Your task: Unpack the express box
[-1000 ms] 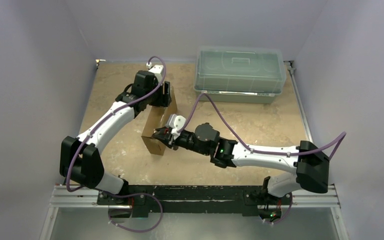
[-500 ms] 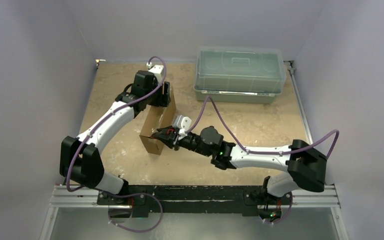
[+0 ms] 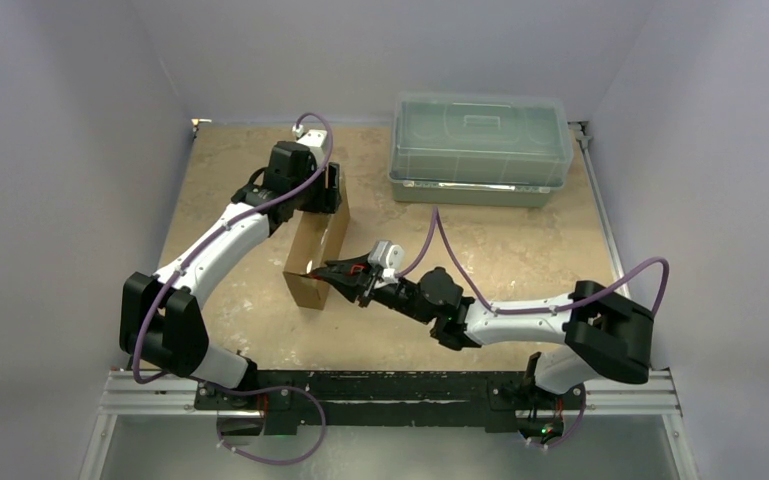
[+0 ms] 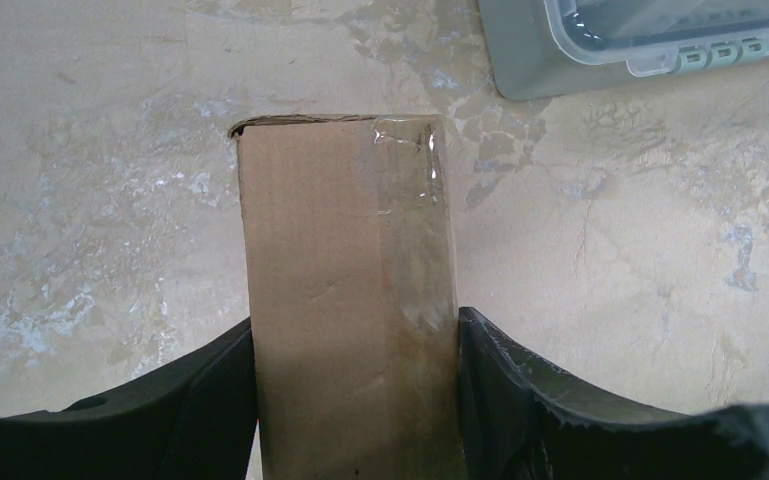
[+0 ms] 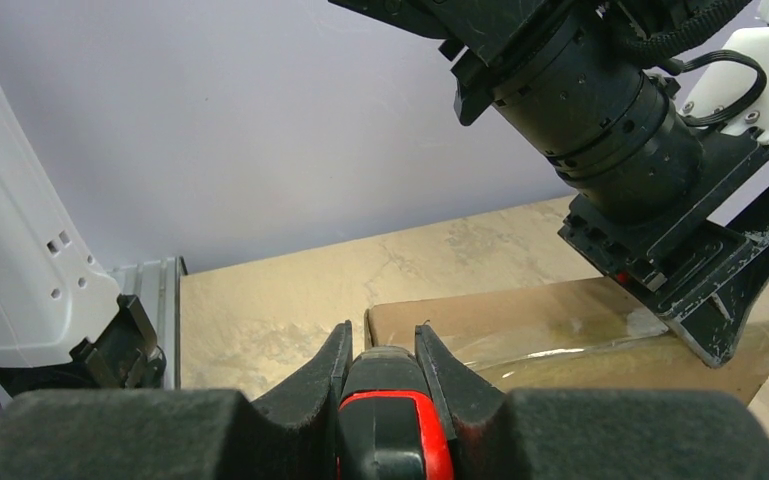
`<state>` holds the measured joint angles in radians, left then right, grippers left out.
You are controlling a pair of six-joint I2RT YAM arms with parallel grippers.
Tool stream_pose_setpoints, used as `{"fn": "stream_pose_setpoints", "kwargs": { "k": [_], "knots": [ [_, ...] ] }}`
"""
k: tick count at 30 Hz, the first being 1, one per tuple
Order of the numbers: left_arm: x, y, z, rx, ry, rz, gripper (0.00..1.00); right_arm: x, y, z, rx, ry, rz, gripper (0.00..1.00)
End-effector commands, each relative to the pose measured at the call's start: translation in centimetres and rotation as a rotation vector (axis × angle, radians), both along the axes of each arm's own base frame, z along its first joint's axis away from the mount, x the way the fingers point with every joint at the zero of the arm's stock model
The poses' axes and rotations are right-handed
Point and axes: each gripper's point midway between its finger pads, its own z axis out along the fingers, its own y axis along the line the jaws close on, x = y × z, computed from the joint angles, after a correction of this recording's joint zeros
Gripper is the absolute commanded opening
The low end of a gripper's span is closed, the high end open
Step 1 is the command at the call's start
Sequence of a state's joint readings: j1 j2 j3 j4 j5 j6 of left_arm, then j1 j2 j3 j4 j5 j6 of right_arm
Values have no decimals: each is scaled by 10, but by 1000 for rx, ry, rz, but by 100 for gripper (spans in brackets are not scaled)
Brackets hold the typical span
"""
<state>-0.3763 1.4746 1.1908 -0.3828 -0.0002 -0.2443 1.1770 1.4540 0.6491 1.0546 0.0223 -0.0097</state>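
Observation:
The express box is a brown cardboard mailer with clear tape, standing on its narrow side on the table. My left gripper is shut on its far end; in the left wrist view both fingers press the sides of the box. My right gripper is shut on a black and red cutter, whose tip is at the box's near upper edge. The left gripper shows at the box's far end in the right wrist view.
A large translucent grey-green lidded plastic bin stands at the back right; its corner shows in the left wrist view. Purple cables loop over both arms. Walls close in the table on three sides.
My right wrist and forearm have swung to the right and towards the front, while the cutter stays at the box's near end. The left arm and the box have not moved.

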Motion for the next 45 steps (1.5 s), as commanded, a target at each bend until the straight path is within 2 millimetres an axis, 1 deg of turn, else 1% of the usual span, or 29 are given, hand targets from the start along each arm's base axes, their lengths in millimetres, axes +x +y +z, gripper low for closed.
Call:
{"fn": "stream_pose_setpoints", "kwargs": {
  "k": [1, 7, 8, 11, 13, 17, 19, 24, 26, 28, 32, 35, 36, 37, 38, 41, 45],
  "knots": [
    [-9, 2, -15, 12, 52, -31, 28, 18, -11, -53, -182, 52, -104, 0],
    [-9, -1, -19, 4, 65, -38, 27, 21, -8, 3, -137, -21, -111, 0],
    [-10, -1, -20, 3, 68, -38, 27, 21, -7, 16, -132, -30, -111, 0],
    [-10, -2, -20, 1, 69, -41, 26, 19, -5, 45, -114, -56, -114, 0],
    [-10, -2, -20, 3, 68, -40, 26, 15, -3, 57, -120, -78, -108, 0],
    [-9, -2, -20, 3, 67, -40, 25, 9, -2, 69, -148, -112, -124, 0],
    [-10, -1, -20, 4, 68, -39, 25, 4, -3, 78, -141, -118, -122, 0],
    [-10, -1, -20, 4, 68, -38, 24, -8, -16, 111, -42, -104, -103, 0],
    [-10, -2, -20, 3, 69, -39, 24, -15, -17, 121, -9, -95, -70, 0],
    [-9, -2, -20, 2, 68, -39, 24, -20, -15, 124, 0, -89, -46, 0],
    [-10, -2, -21, 2, 71, -40, 24, -9, -9, 121, -37, -62, -100, 0],
    [-10, -2, -21, 2, 72, -42, 24, -12, -16, 128, -17, -57, -106, 0],
    [-10, -3, -21, 1, 72, -44, 24, -11, -24, 133, -3, -55, -124, 0],
    [-10, -3, -20, -1, 70, -46, 24, -9, -31, 134, 0, -48, -146, 0],
    [-11, -4, -19, -3, 69, -50, 24, -6, -38, 130, -7, -38, -178, 0],
    [-12, -7, -16, -10, 61, -68, 24, 5, -66, 114, -39, 0, -283, 0],
    [-15, -14, -15, 5, 49, -113, 24, 24, -118, 87, -94, 67, -501, 0]
  ]
}}
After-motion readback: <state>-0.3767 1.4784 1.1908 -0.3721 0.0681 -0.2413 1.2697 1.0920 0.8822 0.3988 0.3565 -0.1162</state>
